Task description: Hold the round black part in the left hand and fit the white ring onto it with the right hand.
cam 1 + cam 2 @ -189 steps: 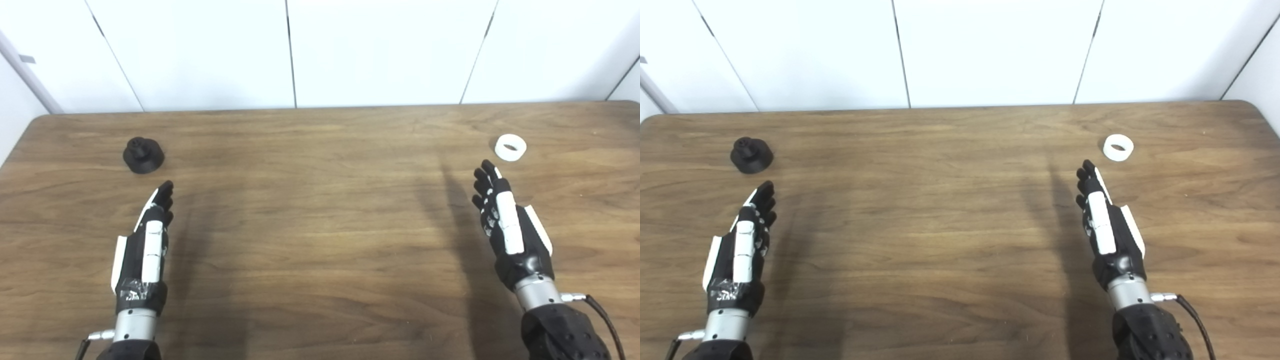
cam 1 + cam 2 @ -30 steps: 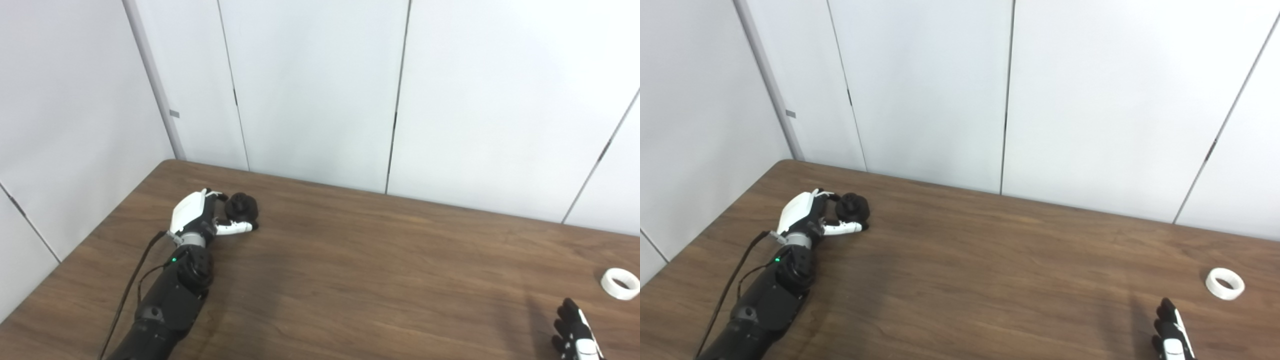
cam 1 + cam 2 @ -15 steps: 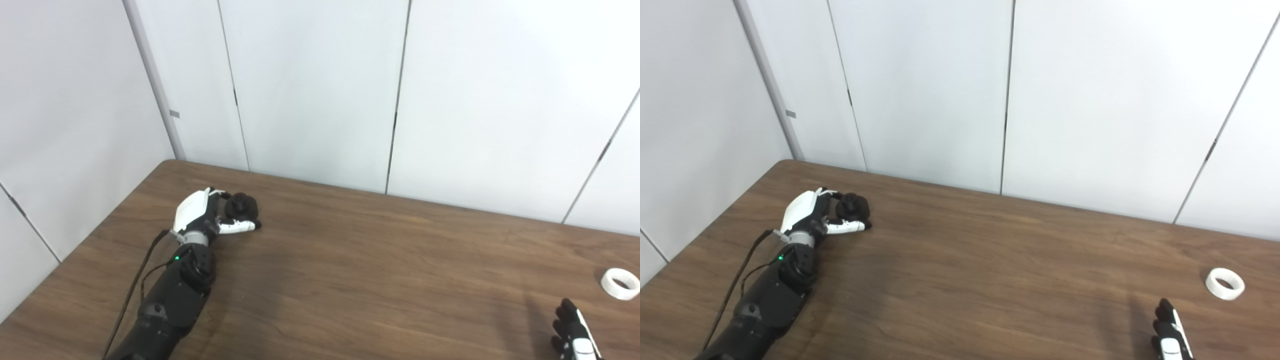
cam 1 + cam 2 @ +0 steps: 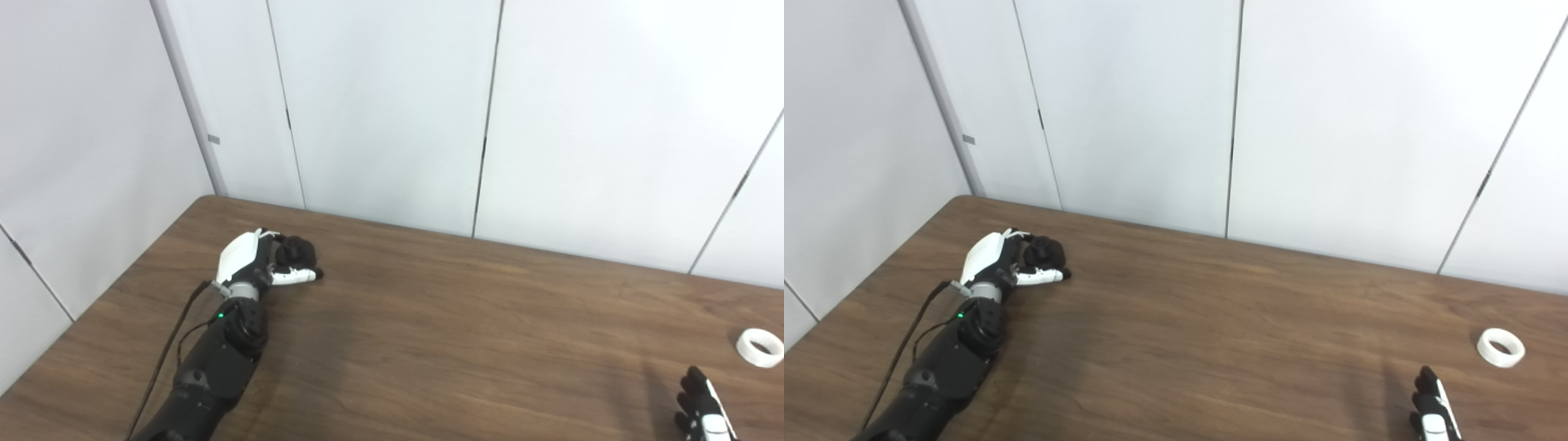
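The round black part (image 4: 297,250) sits at the far left of the wooden table (image 4: 459,331), close to the back edge. My left hand (image 4: 254,263) is open around it, fingers curled behind it and the white thumb lying across its front; the part's top knob and much of its round body show. The white ring (image 4: 759,347) lies flat on the table at the far right, by itself. Just the fingertips of my right hand (image 4: 701,413) show at the bottom right corner, stretched out and empty, a short way in front of the ring.
White wall panels stand right behind the table's back edge and along its left side. The left arm's black cable (image 4: 165,361) trails over the table near the left edge.
Since 6.3 s ago the camera has swung up and left. My left hand has reached the black part; over the last second its fingers closed a little and the hand shifted slightly right. The right hand stayed still.
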You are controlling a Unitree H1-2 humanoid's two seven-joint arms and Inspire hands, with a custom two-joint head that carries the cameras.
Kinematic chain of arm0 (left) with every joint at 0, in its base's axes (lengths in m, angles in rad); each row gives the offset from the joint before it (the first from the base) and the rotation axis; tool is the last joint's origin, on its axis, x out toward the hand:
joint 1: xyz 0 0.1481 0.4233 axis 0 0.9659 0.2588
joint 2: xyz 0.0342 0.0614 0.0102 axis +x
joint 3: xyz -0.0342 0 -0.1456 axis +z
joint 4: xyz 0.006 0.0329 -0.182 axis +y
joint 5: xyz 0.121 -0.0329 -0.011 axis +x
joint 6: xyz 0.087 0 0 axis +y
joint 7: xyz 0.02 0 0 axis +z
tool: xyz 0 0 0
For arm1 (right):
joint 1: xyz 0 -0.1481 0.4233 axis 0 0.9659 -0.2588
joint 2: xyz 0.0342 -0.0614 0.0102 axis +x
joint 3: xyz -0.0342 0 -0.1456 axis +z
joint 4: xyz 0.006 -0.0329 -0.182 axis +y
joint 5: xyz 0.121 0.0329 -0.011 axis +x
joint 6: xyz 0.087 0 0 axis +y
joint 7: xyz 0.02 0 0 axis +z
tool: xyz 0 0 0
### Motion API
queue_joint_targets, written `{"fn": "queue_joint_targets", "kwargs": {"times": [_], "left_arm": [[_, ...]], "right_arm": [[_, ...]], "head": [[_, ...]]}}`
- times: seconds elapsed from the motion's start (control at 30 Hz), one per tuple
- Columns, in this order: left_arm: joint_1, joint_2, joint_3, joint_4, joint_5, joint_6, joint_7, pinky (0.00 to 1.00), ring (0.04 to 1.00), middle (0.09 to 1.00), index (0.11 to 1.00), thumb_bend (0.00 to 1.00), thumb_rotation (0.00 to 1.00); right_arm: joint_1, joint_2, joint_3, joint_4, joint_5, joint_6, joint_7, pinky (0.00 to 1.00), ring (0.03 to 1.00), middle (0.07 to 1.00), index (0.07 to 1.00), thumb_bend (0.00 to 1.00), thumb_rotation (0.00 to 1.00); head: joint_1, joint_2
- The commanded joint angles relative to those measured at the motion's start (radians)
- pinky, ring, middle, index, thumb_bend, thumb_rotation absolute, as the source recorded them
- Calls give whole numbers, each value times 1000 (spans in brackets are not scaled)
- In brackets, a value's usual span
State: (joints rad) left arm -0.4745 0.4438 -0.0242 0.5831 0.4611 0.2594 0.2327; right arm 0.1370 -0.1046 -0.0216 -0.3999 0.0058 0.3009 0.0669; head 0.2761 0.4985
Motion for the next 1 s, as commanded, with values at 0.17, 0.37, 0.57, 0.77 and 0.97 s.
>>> {"fn": "queue_joint_targets", "kwargs": {"times": [0.17,0.37,0.57,0.77,0.97], "left_arm": [[-36,18,7,4,-14,-17,10,1000,1000,959,789,1000,336],[-35,12,19,1,-27,-14,17,1000,998,919,697,969,291],[-38,7,31,21,-42,-24,47,1000,973,842,490,543,69],[-29,9,34,21,-45,-37,58,953,943,792,482,525,54],[-23,9,37,28,-51,-51,63,904,926,771,482,524,51]], "right_arm": [[1,-1,4,-35,-4,-30,0,1000,1000,1000,1000,244,1000],[2,-2,3,-36,1,-27,3,1000,1000,1000,1000,240,1000],[1,-5,1,-36,8,-25,7,1000,1000,1000,1000,232,1000],[2,-3,-2,-40,9,-17,3,1000,1000,1000,1000,231,1000],[2,-9,-5,-36,16,-24,8,1000,1000,1000,1000,220,1000]], "head": [[-2,1],[0,2],[0,2],[1,3],[1,5]]}}
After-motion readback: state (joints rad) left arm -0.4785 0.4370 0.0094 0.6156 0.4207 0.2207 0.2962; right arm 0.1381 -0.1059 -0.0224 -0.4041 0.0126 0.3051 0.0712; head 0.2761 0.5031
